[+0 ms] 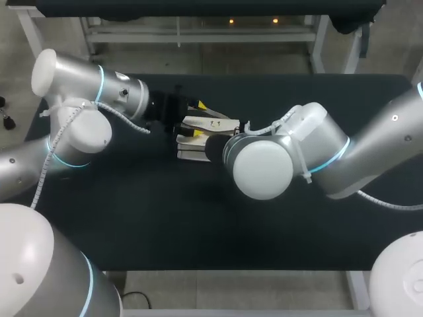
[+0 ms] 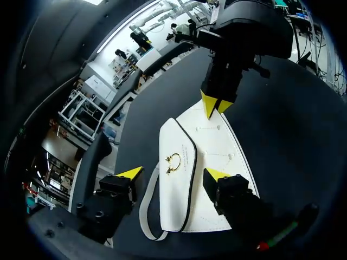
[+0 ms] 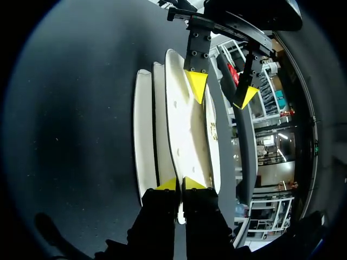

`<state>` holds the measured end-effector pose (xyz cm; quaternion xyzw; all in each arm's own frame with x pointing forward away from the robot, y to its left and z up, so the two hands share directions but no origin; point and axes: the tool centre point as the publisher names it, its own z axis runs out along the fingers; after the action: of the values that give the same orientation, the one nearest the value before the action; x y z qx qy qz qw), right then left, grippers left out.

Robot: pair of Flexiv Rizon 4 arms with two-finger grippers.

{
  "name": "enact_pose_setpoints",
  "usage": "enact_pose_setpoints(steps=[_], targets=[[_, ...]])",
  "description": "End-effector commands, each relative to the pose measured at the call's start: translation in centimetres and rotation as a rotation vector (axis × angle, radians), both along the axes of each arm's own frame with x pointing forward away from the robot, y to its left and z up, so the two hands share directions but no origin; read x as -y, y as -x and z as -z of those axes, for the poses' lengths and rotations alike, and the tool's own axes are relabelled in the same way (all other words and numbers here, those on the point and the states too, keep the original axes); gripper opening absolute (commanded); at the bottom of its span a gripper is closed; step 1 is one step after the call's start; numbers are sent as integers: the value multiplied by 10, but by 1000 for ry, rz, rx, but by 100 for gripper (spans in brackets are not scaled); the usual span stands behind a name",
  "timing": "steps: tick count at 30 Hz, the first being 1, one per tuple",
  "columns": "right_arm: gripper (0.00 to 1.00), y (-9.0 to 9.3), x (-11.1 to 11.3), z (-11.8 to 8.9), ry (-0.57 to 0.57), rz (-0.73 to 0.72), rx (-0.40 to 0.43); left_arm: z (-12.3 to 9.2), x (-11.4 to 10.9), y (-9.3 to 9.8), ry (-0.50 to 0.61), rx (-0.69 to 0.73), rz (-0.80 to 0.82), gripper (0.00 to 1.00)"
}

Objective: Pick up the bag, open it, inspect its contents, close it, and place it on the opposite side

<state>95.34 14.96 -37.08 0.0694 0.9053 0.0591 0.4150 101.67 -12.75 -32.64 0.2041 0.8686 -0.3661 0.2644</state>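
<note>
The white bag (image 1: 210,124) with a gold clasp (image 2: 173,162) is at the middle of the black table (image 1: 198,224), its layered panels spread apart (image 3: 187,130). My left gripper (image 2: 174,173) is open, its yellow fingertips (image 2: 133,172) wide apart on either side of the clasp flap; one stands clear of the bag. At the bag's opposite end my right gripper (image 3: 180,184) is shut on a thin edge of a panel, and the left wrist view shows its tips pinched together (image 2: 216,105). In the head view its fingers are hidden behind its own wrist (image 1: 261,165). The bag's loose strap (image 2: 147,216) loops beside the left gripper.
The two arms meet over the table's middle, the left gripper (image 1: 193,119) facing the right wrist. Bare black tabletop lies all around the bag, with wide room toward the front edge (image 1: 218,267) and at both sides.
</note>
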Motion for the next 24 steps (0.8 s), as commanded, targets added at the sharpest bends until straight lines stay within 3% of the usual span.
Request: enact_pose_setpoints(steps=[1,3,4,5,6,24], targets=[[4,1,2,4,-25,-18,22,-16,-13,2,47,-14,27,100],[23,2,4,2,-28,-15,21,-26,-16,3,58,-31,31,100],[40,3,5,1,-28,-17,18,-31,-17,4,61,-44,34,100],[74,4,5,-1,-31,-25,13,-35,-18,4,61,-53,26,100],[100,6,6,-3,-38,-29,10,-38,-18,5,58,-61,21,100],[100,21,21,-65,-83,-104,-51,-66,-33,22,-101,-222,-164,100]])
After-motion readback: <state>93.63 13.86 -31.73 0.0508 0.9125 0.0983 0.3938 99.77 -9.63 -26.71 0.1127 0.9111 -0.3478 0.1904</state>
